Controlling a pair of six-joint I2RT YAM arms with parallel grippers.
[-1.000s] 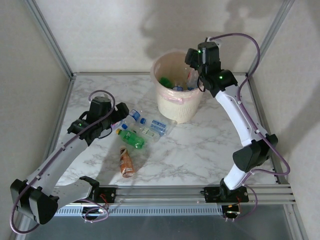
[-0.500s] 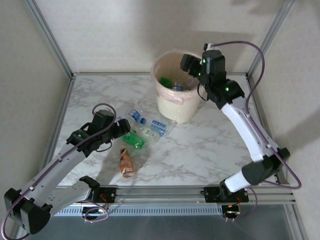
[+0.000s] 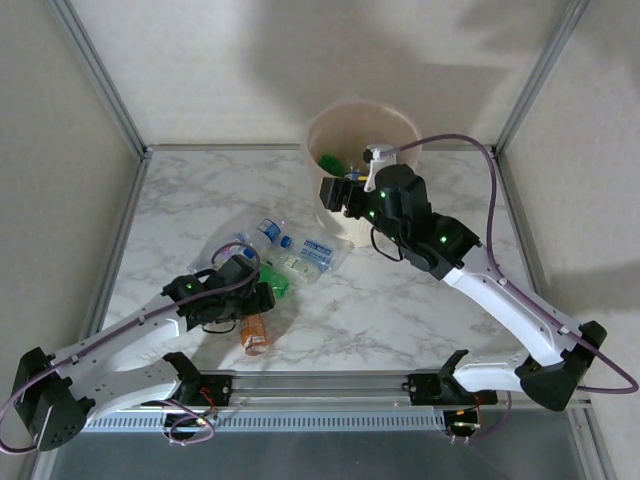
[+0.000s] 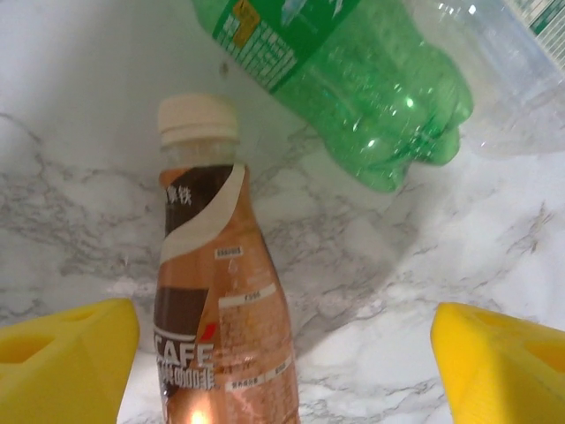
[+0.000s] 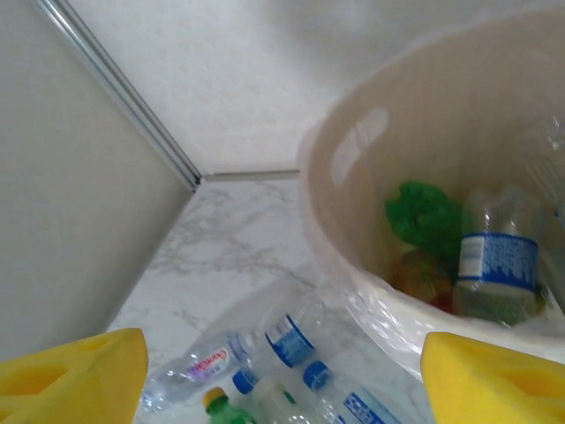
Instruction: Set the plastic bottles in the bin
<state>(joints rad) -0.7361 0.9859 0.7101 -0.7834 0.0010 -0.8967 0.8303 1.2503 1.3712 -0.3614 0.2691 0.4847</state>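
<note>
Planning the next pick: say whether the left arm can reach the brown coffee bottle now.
Probably yes: the open left end effector hangs over the brown coffee bottle, a finger either side, nothing on top of it.

Before me lies a white marble-patterned table, pale walls behind, silver posts at far corners, a metal rail along the near edge.

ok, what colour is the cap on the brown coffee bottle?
Cream-white cap; clearest in the left wrist view.
</note>
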